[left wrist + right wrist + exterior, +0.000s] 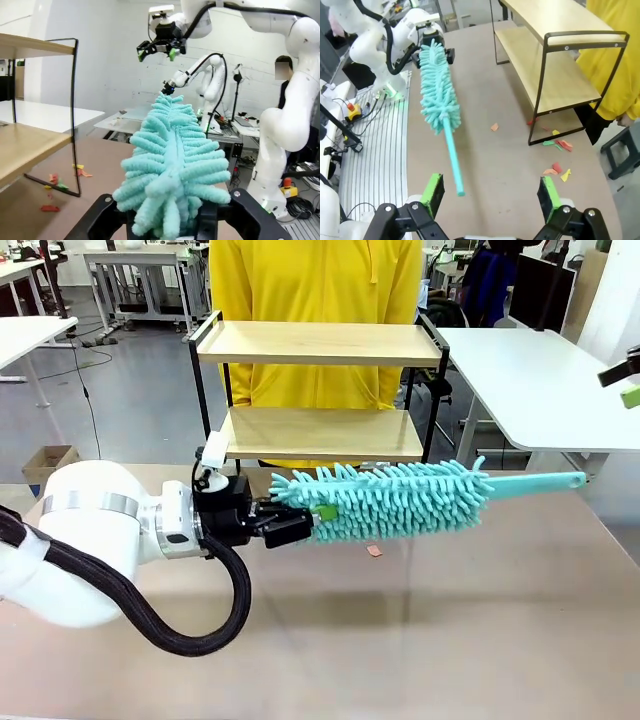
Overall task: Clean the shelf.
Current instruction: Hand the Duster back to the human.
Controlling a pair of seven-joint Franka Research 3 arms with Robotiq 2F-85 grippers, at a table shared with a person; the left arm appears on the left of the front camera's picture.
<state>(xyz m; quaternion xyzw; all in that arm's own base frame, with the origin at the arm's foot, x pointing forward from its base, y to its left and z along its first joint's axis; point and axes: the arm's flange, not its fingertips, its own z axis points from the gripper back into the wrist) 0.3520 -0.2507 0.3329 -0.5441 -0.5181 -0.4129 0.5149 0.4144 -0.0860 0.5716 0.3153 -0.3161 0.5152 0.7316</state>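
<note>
teal fluffy duster (400,502) clamped in left end effector (300,523), right end effector (490,192) wide open, paper scraps (557,157) beside shelf (555,55)

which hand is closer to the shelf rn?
Left. The left hand, shut on the duster, sits just in front of the shelf. The right hand, open, hangs high off to the shelf's side.
</note>
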